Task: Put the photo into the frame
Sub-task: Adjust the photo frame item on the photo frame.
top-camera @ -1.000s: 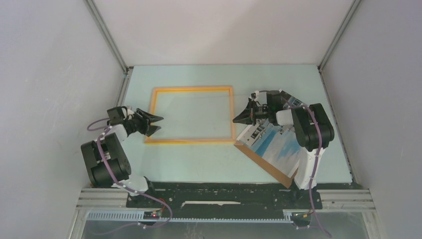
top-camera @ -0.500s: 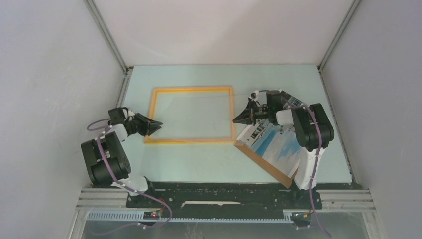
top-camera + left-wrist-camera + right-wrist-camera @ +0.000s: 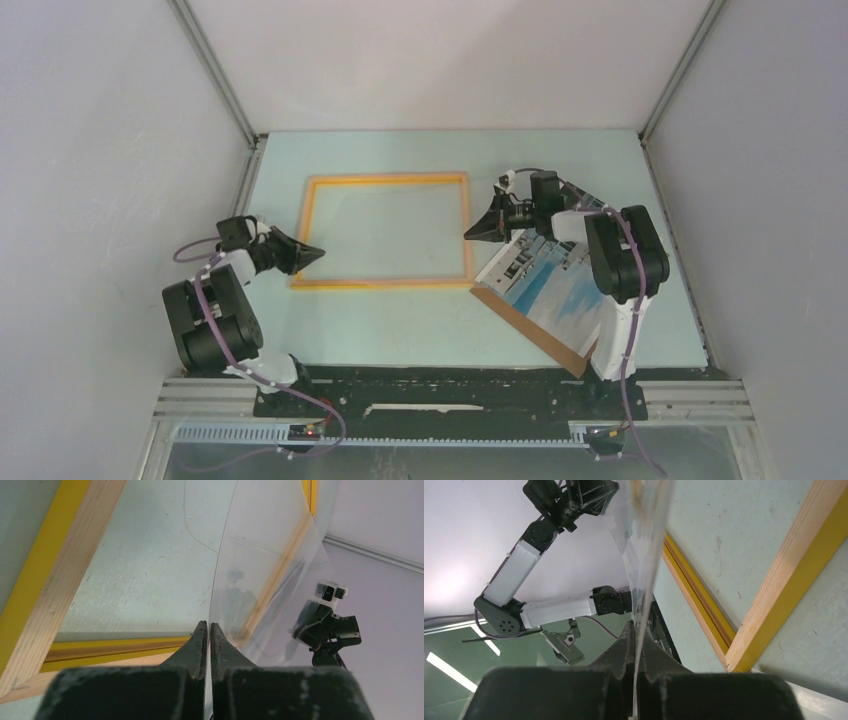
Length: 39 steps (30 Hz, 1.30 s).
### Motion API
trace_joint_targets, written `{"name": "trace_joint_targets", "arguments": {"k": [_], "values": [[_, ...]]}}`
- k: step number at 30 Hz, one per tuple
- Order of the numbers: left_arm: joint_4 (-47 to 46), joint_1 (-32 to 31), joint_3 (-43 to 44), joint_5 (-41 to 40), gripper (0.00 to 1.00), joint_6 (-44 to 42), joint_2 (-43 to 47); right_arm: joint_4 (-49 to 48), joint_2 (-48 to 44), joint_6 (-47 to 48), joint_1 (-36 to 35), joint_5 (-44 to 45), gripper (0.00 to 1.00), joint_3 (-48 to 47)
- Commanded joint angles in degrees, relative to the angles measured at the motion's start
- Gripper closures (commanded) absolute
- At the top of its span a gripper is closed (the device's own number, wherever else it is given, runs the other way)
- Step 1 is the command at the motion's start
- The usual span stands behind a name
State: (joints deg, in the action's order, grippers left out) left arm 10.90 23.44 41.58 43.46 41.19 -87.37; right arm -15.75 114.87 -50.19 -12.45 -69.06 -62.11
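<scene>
Over frame (image 3: 385,179), clear pane (image 3: 260,580), pinched both ends

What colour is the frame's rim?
The frame rim is yellow-orange with pale wood; clearest in left wrist view.

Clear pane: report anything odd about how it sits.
The clear pane is not flat in the frame: the left end effector and right end effector each pinch an edge, and the sheet curves, raised between them.
</scene>
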Motion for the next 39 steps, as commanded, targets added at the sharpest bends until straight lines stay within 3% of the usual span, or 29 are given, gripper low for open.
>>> {"name": "trace_joint_targets", "arguments": {"k": [1, 14, 27, 39], "values": [[1.94, 0.91, -0.73, 0.41, 1.00, -3.19, 3.35, 2.19, -0.49, 4.90, -1.37, -0.03, 1.00, -2.55], [7.58, 1.00, -0.35, -8.09, 1.00, -7.16, 11.69, 5.71, 0.98, 7.15, -3.12, 2.77, 1.00, -8.75], [10.50, 1.90, 4.47, -14.72, 1.00, -7.97, 7.91, 6.17, 10.53, 5.00, -5.50, 2.71, 1.00, -23.93], [9.88, 2.10, 7.37, -13.93, 1.00, -7.33, 5.31, 5.89, 13.71, 4.50, -5.58, 2.42, 1.00, -28.05]]}}
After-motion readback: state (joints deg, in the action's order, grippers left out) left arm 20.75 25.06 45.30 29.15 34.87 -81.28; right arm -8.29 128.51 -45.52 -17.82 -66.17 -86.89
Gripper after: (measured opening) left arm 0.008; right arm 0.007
